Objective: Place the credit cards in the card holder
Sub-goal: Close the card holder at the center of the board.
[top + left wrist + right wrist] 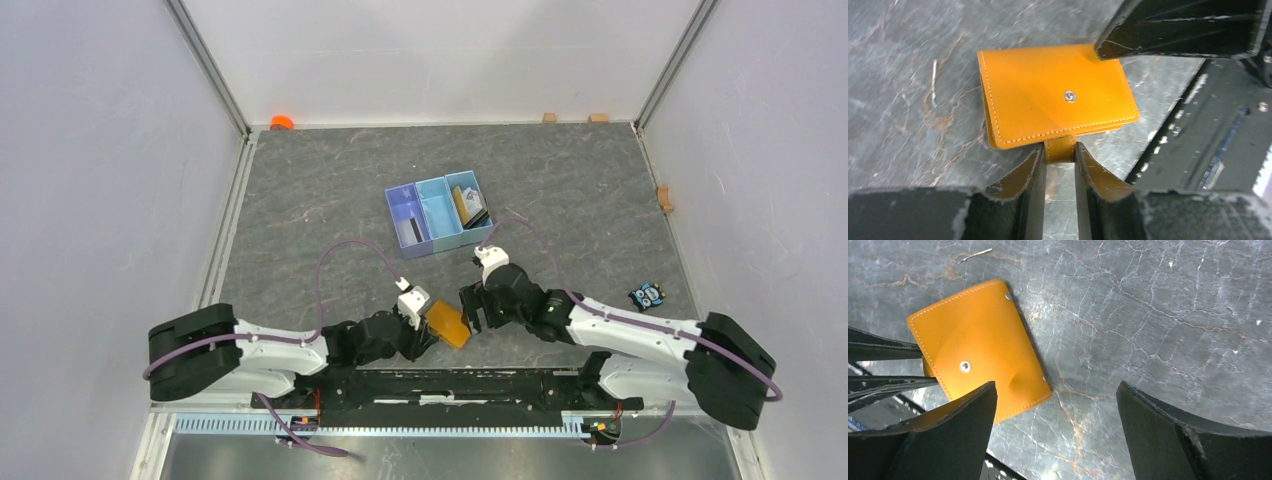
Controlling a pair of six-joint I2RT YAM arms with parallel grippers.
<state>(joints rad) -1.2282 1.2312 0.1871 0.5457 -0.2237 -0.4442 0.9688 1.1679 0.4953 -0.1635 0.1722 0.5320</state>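
Item: card holder point(448, 322), orange, folded shut, flat on the table, lower centre of the top view.
Left gripper point(1060, 150): pinched on its clasp tab point(1060, 142).
Right gripper point(1056, 390): jaws wide apart, empty, one finger over the holder's edge.
Credit cards point(470, 207): in the blue tray point(437, 215), upper centre.
Handling note: pin the tab firmly and lift the top flap slowly, or the holder may slide.

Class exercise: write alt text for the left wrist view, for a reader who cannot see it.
A closed orange wallet lies on a grey marbled table, its clasp tab pinched between the left fingers. One right finger overlaps its far corner.
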